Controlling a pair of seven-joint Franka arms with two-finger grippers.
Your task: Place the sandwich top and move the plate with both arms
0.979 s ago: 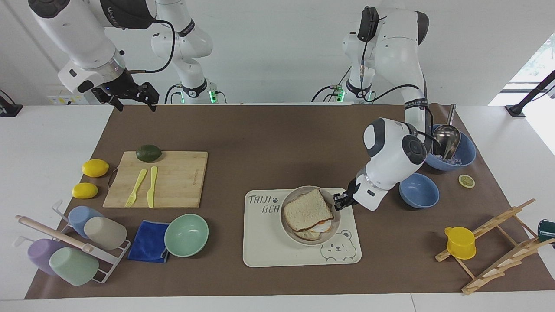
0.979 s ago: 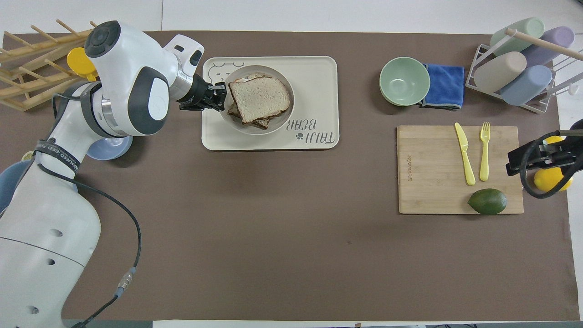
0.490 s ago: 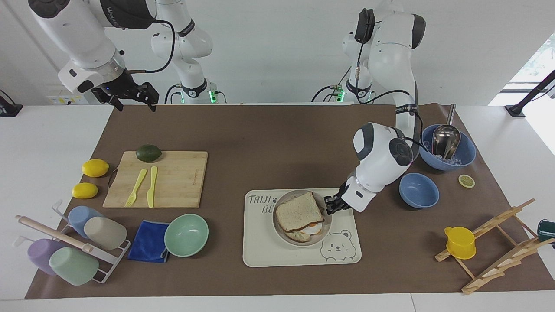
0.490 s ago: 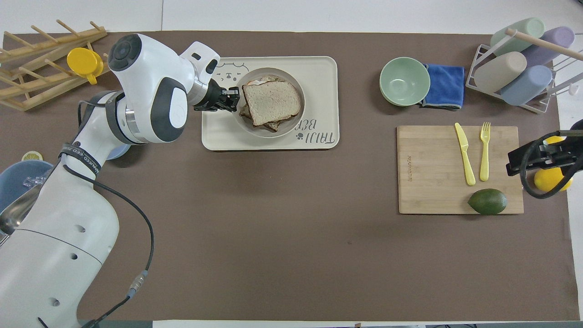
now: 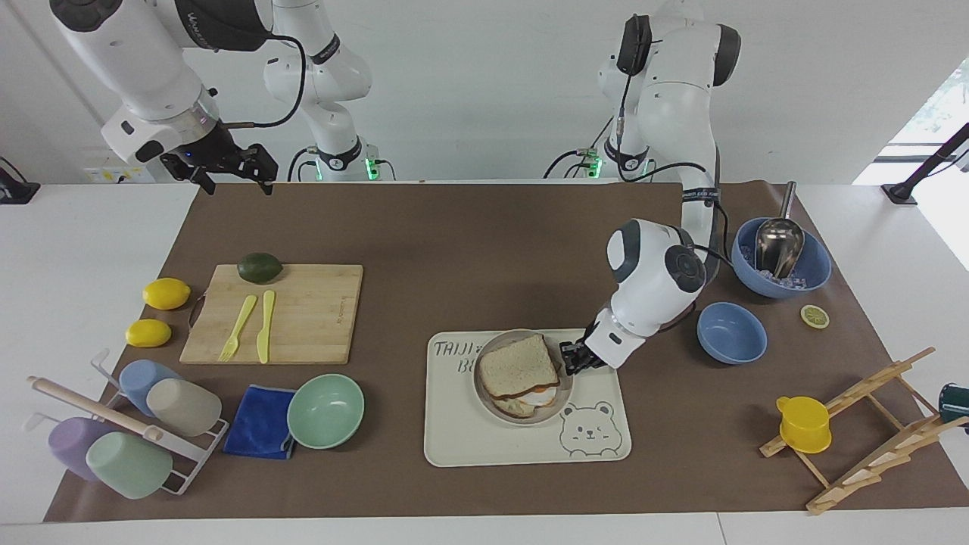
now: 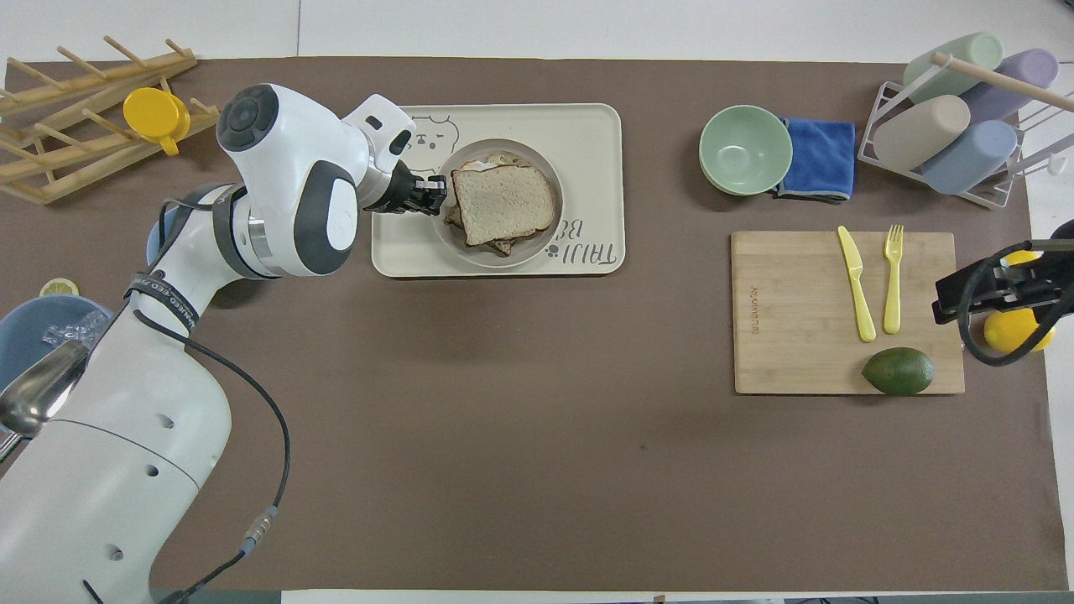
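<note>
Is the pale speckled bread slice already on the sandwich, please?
On: the sandwich top lies flat over the egg and toast on the round beige plate, the left gripper at the rim.

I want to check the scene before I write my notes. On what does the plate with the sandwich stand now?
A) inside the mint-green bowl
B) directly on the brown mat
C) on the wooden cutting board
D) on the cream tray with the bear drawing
D: the plate rests on the cream bear tray, with the sandwich top on the stack in it and the left gripper at its rim.
</note>
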